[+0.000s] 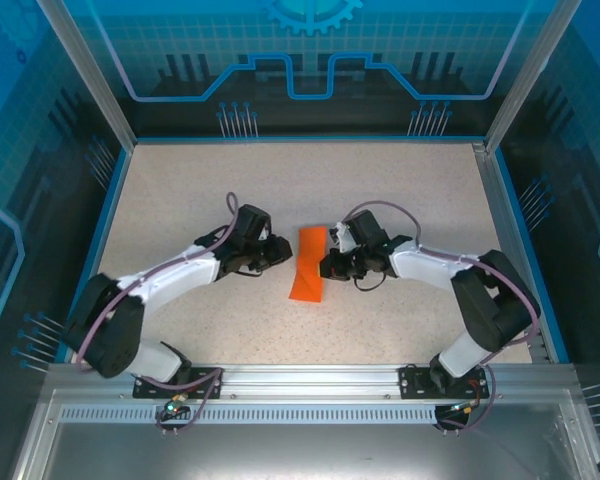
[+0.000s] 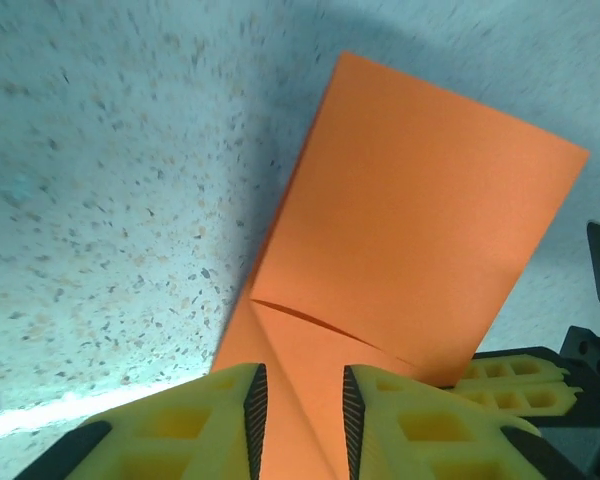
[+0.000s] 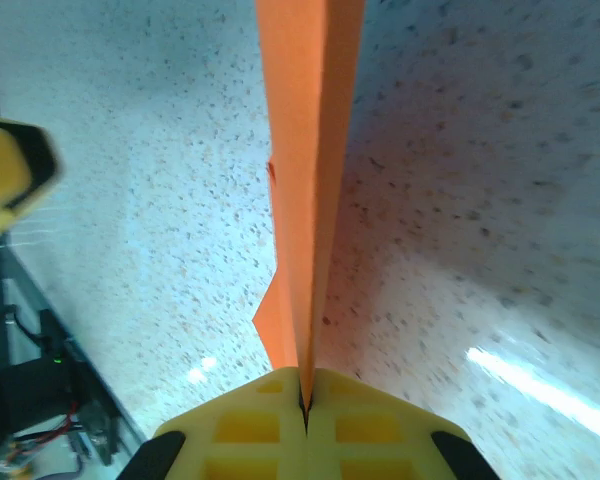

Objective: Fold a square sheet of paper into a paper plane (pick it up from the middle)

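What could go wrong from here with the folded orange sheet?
1. The right end effector is shut on the edge of the orange sheet; a tug could tear it or let it slip.
2. The left end effector has its jaws apart, clear of the sheet; moving in could snag a fold and spoil the crease.
3. Both end effectors sit close together and might collide.
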